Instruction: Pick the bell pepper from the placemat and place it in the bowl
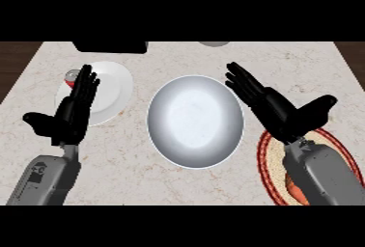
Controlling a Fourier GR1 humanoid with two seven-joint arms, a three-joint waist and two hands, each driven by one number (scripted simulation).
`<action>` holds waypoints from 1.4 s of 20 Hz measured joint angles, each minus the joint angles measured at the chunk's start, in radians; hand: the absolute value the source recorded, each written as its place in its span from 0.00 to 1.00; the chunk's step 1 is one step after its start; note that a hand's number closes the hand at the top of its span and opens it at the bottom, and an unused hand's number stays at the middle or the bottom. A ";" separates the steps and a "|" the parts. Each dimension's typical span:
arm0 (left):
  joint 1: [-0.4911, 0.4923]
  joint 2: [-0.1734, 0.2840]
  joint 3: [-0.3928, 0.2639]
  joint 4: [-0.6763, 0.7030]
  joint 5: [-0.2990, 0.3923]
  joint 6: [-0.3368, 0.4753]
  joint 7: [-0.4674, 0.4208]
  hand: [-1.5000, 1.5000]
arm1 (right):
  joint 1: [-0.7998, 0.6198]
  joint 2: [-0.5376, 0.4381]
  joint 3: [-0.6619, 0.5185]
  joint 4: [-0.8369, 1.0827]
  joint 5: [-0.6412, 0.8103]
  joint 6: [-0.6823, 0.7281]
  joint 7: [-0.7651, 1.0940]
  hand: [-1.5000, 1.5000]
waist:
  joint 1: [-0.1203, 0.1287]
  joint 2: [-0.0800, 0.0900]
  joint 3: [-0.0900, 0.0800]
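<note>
So both hands are hovering spread: right hand [285,113] beside the bowl [195,120], left hand [71,108] over a plate [114,91]. Bell pepper [294,189] (probably, mostly hidden) is sitting on the placemat [272,154].

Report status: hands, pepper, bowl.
Left hand and right hand open, holding nothing. Orange bell pepper on round red-rimmed placemat, mostly hidden under right forearm. Large white bowl unobstructed.

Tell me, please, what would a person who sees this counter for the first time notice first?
The large white bowl in the middle of the counter draws the eye first. On either side of it an open black robot hand shows: the left robot hand lies over a white plate, and the right robot hand is above a red-rimmed placemat at the lower right, where something orange peeks out from under the forearm.
</note>
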 measured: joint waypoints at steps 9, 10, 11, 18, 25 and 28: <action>0.067 0.106 0.003 -0.002 0.020 -0.091 0.130 0.50 | 0.206 -0.290 -0.165 -0.002 0.211 -0.031 -0.154 0.00 | -0.063 0.016 0.017; 0.074 0.123 0.007 -0.005 0.030 -0.109 0.147 0.50 | 0.254 -0.292 -0.183 0.001 0.238 -0.060 -0.209 0.00 | -0.068 0.017 0.020; 0.079 0.138 0.011 -0.009 0.039 -0.126 0.163 0.50 | 0.305 -0.287 -0.194 0.000 0.263 -0.085 -0.272 0.00 | -0.069 0.018 0.021; 0.106 0.173 0.013 -0.062 0.075 -0.188 0.250 0.50 | 0.605 -0.265 -0.252 -0.088 0.398 -0.196 -0.659 0.00 | -0.053 0.023 0.024; 0.097 0.169 0.017 -0.088 0.077 -0.197 0.286 0.50 | 0.752 -0.402 -0.328 -0.296 0.545 -0.258 -0.457 0.00 | -0.041 0.026 0.020; 0.098 0.170 0.022 -0.088 0.078 -0.204 0.288 0.50 | 0.784 -0.478 -0.329 -0.399 0.606 -0.226 -0.288 0.00 | -0.037 0.028 0.019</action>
